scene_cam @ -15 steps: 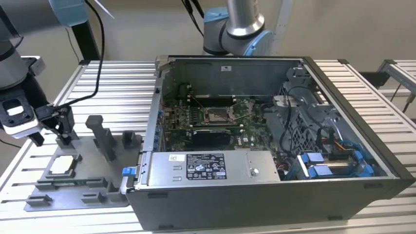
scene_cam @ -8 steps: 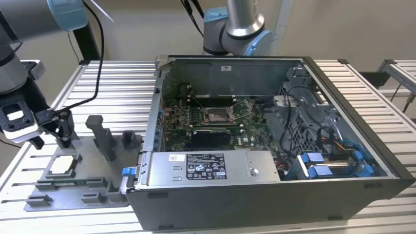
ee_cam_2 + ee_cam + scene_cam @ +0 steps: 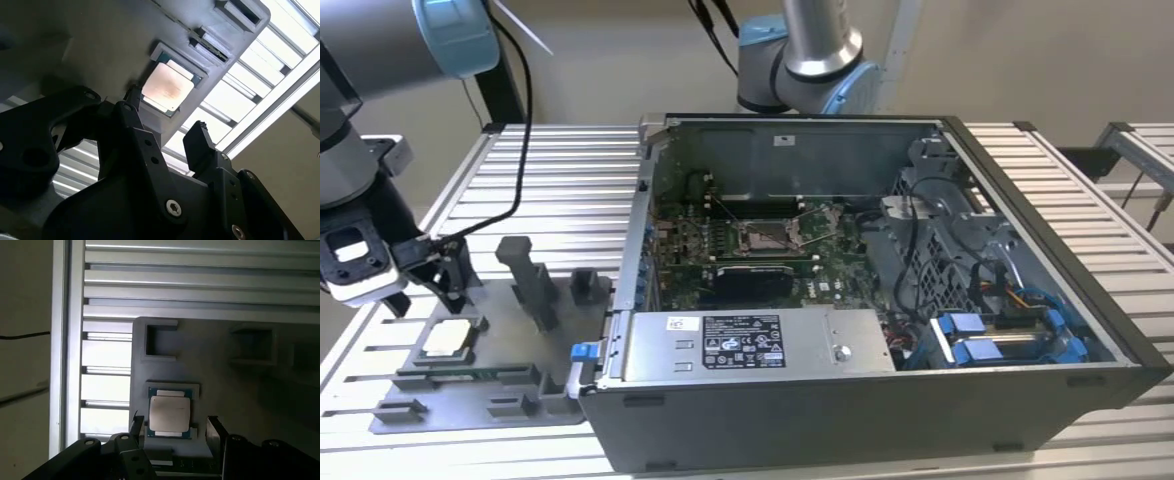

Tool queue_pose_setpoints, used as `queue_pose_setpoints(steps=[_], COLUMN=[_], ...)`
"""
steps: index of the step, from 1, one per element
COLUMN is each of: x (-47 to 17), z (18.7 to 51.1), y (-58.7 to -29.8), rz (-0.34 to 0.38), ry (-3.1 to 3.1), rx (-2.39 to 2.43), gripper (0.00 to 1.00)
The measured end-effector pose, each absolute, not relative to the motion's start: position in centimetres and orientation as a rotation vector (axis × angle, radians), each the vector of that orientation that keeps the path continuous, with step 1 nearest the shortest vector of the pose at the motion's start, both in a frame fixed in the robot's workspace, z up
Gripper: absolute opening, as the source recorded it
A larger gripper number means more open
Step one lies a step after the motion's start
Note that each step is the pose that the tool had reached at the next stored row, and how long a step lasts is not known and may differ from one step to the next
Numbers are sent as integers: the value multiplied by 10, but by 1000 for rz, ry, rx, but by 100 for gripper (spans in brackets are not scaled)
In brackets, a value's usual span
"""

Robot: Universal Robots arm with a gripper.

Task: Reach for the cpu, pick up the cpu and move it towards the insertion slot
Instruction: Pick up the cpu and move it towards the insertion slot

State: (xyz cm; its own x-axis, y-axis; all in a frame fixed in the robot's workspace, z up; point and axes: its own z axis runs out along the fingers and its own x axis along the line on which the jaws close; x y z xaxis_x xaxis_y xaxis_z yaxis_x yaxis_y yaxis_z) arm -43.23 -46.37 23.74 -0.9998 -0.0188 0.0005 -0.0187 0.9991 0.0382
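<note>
My gripper [image 3: 175,426] is open over the cpu [image 3: 170,413], nothing gripped yet. Both wrist views show one of my fingers [image 3: 215,427] on each side of the chip, w/ a gap btw pad and chip edge. I can't tell if the tips touch the tray [image 3: 240,390].

The cpu lies flat in its square nest in the grey tray, pale top up. In the exterior view it sits at approx 8 o'clock of the frame, right under my gripper [image 3: 427,300].

As I judge it, this is the end of the reach, and doing it well is about alignment:
- Keep the chip centred btw the pads and the pads square to its edges.
- Get the tips low enough to catch a thin edge w/o jamming on the nest walls.
- Close softly and evenly, since a skewed pinch could tip it.

The tray's posts [image 3: 527,275] stand toward 1 o'clock from the cpu, a possible snag. Further off, toward 2 o'clock, is the open PC case [image 3: 1067,300]. The insertion slot [image 3: 765,237] sits on its green motherboard [image 3: 707,230], well apart from the chip.
</note>
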Motion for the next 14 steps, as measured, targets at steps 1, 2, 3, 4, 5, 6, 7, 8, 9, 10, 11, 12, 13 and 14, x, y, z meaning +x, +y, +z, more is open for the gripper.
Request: queue_pose_setpoints(steps=[1,2,3,4,5,6,7,8,9,10,11,12,13,14], x=[-432,-433,-433,-433,-433,-433,-433,-433,-433,-433,-433,-433,-433,-433], z=[236,235,233,232,230,229,227,226,224,223,221,220,218,217], y=[-464,-465,-465,-465,-465,-465,-466,-466,-466,-466,-466,-466,-466,-466], rz=[-60,-60,-60,-60,-60,-60,-60,-60,-60,-60,-60,-60,-60,-60], ry=[-3140,-3140,-3140,-3140,-3140,-3140,-3140,-3140,-3140,-3140,-3140,-3140,-3140,-3140], rx=[29,29,29,29,29,29,29,29,29,29,29,29,29,29], gripper=[100,100,100,100,100,100,100,100,100,100,100,100,100,100])
